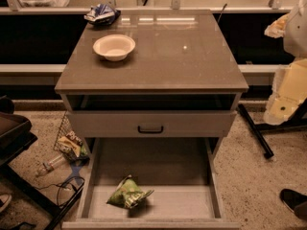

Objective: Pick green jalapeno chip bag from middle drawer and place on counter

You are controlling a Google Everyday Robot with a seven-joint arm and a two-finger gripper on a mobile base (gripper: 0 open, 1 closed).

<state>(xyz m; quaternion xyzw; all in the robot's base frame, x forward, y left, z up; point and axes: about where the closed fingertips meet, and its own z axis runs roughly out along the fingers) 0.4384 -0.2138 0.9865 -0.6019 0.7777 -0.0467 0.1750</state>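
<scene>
Gripper [282,107]: at the far right of the camera view, on the lower end of the pale arm [292,75]. It stands beside the cabinet's right side, above counter height.
Gripper opening: cannot tell; the view does not show how wide it stands.
Gripper contact: well apart from the green jalapeno chip bag, the middle drawer and the counter.
Green jalapeno chip bag [128,193]: lies crumpled on the floor of the middle drawer, in the front-left part, near the front wall and apart from the left wall.
Middle drawer [180,202]: pulled fully out toward the camera, below the closed drawer front; its grey floor and low side walls are exposed.
Drawer front [192,123]: closed, with a black handle [150,129] at centre, directly above the open drawer.
Counter [182,66]: glossy slab on top of the cabinet.
White bowl [114,47]: upright on the counter, left rear area.
Blue-and-white snack bag [101,14]: at the counter's rear-left corner, behind the bowl and apart from it.
Wire basket [69,143]: on the ground left of the cabinet, tilted, with wrappers in it.
</scene>
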